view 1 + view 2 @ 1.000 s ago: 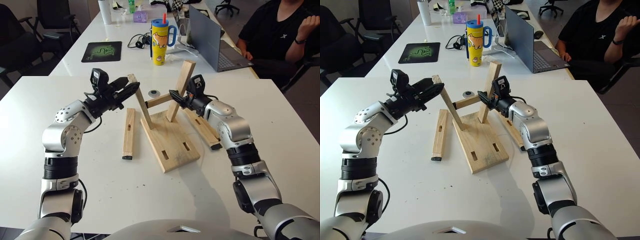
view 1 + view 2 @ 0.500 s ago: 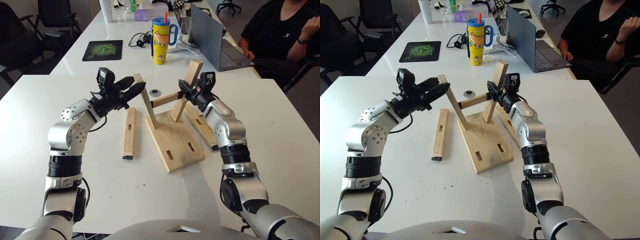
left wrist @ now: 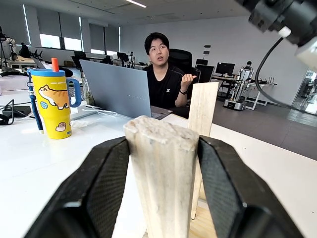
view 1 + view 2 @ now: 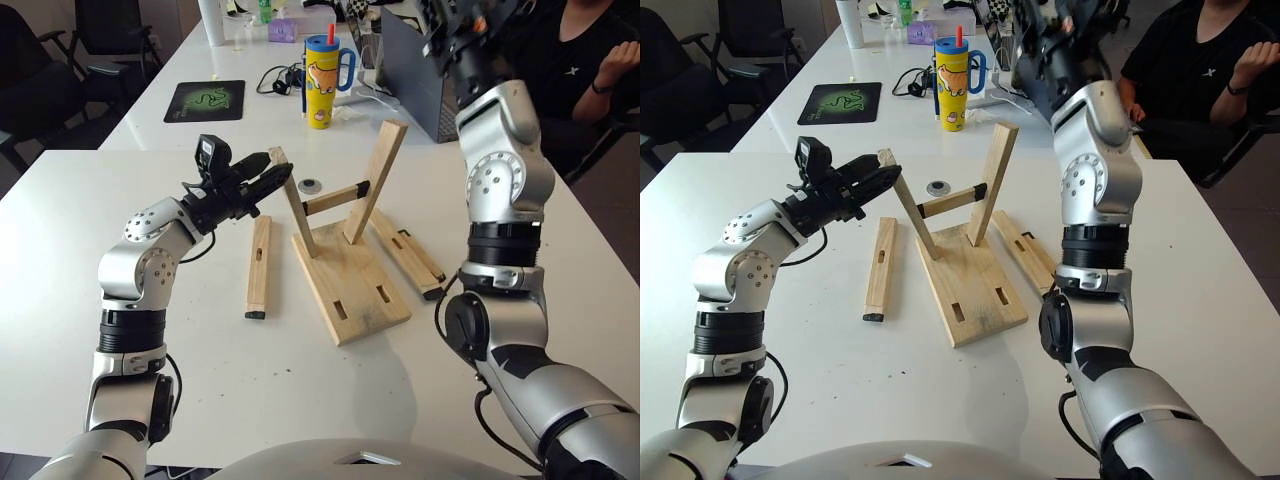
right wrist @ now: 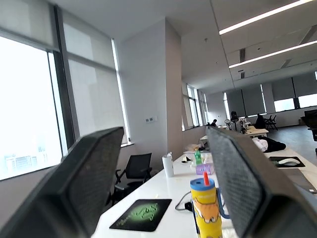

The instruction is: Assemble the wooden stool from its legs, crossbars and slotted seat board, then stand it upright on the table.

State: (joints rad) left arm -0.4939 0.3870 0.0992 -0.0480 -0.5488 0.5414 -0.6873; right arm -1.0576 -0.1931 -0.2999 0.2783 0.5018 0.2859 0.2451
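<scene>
The seat board (image 4: pixel 350 290) lay flat on the counter (image 4: pixel 300 390), near its middle, with two free slots showing toward its 6 o'clock end. Two legs stood in the board at its 12 o'clock end. The left leg (image 4: pixel 297 210) leaned with its top toward 11 o'clock and the right leg (image 4: pixel 375 180) leaned toward 1 o'clock, so together they made a V. A crossbar (image 4: pixel 333 198) joined them about halfway up, its dark tip at the right leg.

The left gripper (image 4: pixel 272 170) was pinching the top end of the left leg. In the left wrist view its black fingers (image 3: pixel 99 198) pressed on both sides of the wood. The right gripper (image 5: pixel 166 188) was high above the counter, at 1 o'clock from the board and well apart from all the parts. Its fingers (image 5: pixel 74 188) were spread wide and held nothing.

A loose leg (image 4: pixel 259 265) lay flat at 9 o'clock from the board, near it but not touching. At 3 o'clock, close beside the board, lay more wooden pieces (image 4: pixel 408 252); I could not tell how many. On the far counter a yellow cup (image 4: pixel 320 82) stood at 12 o'clock, a laptop (image 4: pixel 410 70) at 1 o'clock and a dark mat (image 4: pixel 204 101) at 11 o'clock.
</scene>
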